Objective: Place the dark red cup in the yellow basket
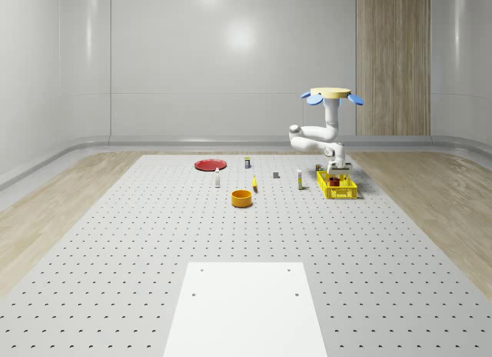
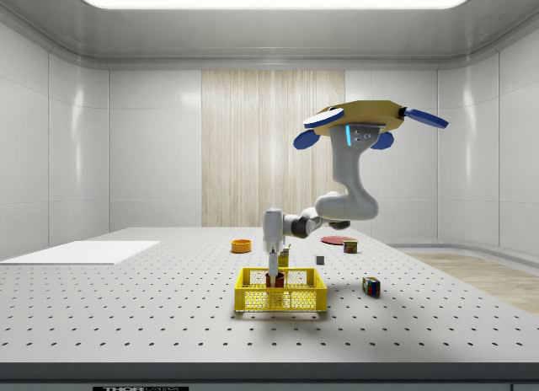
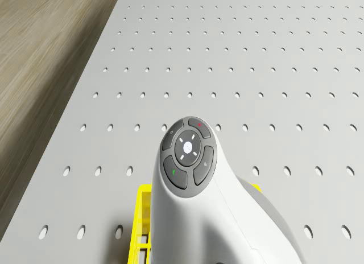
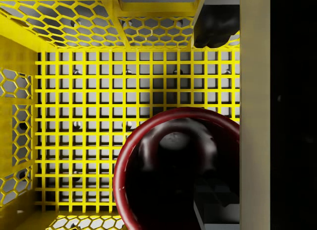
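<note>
Dark red cup (image 2: 274,280), one, sits upright inside the single yellow basket (image 2: 280,300), low between its walls; the jaws (image 2: 273,271) reach down into the basket at the cup, whether clamped on it cannot be told. One drone (image 2: 366,118) hovers above the perforated grey surface (image 1: 115,249), beside the basket. At the basket's 9 o'clock in the whole-scene view lie one orange bowl (image 1: 242,198) and one red plate (image 1: 209,165); pale wall panels enclose the room.
</note>
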Controlling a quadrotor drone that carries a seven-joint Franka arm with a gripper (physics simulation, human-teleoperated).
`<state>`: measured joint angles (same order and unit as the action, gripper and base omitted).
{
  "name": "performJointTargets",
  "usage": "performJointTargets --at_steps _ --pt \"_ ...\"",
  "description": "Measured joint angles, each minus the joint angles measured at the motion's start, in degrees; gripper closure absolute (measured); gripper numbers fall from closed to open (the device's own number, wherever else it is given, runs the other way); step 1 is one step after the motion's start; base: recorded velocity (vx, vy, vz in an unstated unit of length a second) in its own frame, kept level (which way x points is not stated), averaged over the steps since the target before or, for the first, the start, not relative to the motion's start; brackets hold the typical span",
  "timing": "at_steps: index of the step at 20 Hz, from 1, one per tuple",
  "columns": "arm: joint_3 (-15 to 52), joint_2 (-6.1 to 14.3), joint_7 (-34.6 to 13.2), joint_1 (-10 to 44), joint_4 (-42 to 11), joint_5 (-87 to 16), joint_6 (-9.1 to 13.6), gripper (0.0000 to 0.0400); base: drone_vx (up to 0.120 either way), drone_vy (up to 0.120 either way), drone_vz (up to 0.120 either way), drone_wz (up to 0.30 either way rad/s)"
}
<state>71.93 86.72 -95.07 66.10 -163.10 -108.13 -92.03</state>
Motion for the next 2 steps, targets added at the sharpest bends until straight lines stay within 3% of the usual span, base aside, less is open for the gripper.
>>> performJointTargets --at_steps 2 --pt "0.32 0.01 -0.01 -0.04 -0.08 0.31 0.1 0.0006 0.0 0.0 0.0 0.0"
